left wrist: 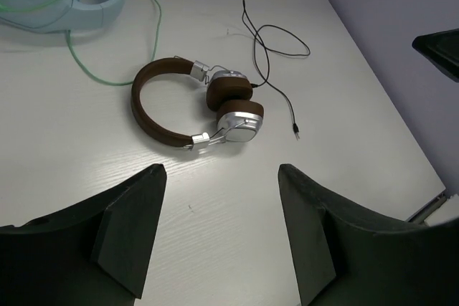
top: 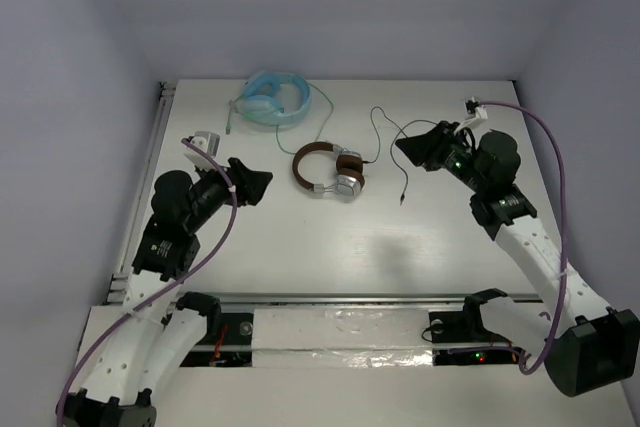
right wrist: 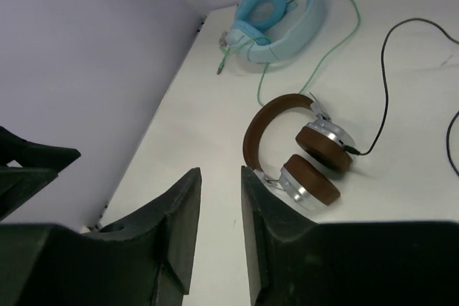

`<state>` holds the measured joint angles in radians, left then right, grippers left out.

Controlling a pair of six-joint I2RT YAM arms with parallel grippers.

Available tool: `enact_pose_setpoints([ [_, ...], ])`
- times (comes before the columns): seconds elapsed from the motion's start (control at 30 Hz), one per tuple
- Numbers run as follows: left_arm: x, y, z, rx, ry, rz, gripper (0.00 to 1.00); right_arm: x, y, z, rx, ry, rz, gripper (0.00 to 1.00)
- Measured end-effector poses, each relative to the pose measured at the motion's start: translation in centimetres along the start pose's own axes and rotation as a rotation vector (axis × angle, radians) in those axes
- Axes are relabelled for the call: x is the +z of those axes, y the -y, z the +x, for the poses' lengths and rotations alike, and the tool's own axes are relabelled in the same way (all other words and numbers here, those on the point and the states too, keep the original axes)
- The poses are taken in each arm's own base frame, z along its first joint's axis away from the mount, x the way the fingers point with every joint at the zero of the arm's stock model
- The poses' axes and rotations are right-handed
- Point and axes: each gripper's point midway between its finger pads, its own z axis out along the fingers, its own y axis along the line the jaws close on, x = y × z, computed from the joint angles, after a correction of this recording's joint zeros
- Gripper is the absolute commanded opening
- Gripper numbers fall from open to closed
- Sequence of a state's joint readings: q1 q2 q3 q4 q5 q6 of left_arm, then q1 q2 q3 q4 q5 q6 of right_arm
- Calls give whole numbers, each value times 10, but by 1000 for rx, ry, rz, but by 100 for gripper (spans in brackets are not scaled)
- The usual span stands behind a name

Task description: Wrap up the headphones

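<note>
1. The white table [top: 300,267] holds everything flat, so both arms can reach.
2. The left claw [top: 258,185] waits at 9 o'clock from the brown headphones. It is partly open and holds nothing, probably ready to grab.
3. The right claw [top: 405,147] waits at 3 o'clock, with only a thin gap between its fingers. It holds nothing.
4. The brown headphones [top: 345,175] lie flat near the table's middle, between both claws.
5. The light blue headphones [top: 275,97] sit at 11 o'clock, out of the way.
6. The black cable [right wrist: 385,84] sprawls loose toward 2 o'clock, not wrapped yet.
</note>
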<state>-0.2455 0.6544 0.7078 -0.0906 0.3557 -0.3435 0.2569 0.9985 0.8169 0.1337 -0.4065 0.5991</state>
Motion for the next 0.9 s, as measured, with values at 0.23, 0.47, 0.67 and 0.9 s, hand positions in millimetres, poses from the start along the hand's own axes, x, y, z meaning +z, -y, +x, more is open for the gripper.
enact_pose_setpoints([
  [0.23,13,-8,6,-54,-27,-28,34,-1,7,6,6,0,47,0],
  [0.47,25,-24,5,-114,-19,-106,0,-9,-5,4,-13,19,42,0],
  [0.67,42,-45,26,-146,-88,-186,0,-16,-7,1,-39,44,73,0],
  [0.9,53,-53,44,-129,-122,-297,0,-16,-7,4,-46,39,83,0],
])
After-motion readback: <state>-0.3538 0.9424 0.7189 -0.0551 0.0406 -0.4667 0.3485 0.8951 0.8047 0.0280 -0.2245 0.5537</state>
